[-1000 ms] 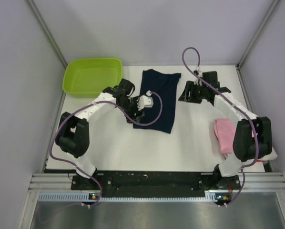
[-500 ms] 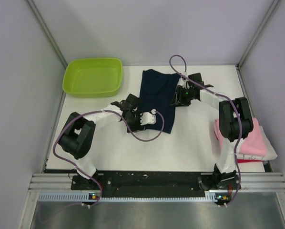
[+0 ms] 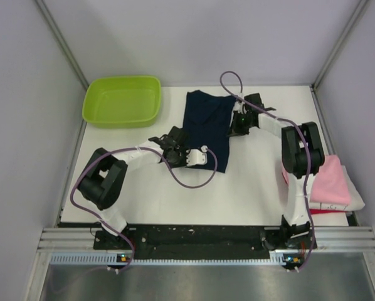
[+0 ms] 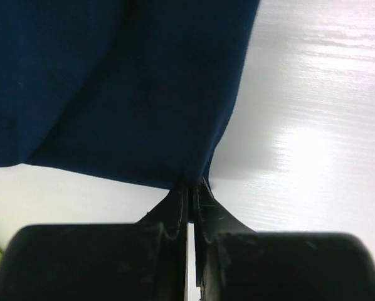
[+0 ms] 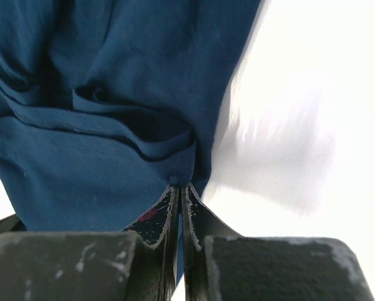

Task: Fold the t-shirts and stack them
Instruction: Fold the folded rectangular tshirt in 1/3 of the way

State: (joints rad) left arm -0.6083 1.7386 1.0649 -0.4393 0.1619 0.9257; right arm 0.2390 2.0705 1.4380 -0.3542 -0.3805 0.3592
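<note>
The navy t-shirt (image 3: pixel 206 125) was pinched at its edges by the left gripper (image 4: pixel 190 188) and right gripper (image 5: pixel 180 188), both clamped narrow.

Both arms are white with fat black joints, the left arm (image 3: pixel 136 151) and the right arm (image 3: pixel 298 149) alike. A thin purple cable (image 3: pixel 194 182) loops off each. The left pincer (image 4: pixel 190 188) is black. The right pincer (image 5: pixel 180 191) is black and scratched, with a red smear.
</note>
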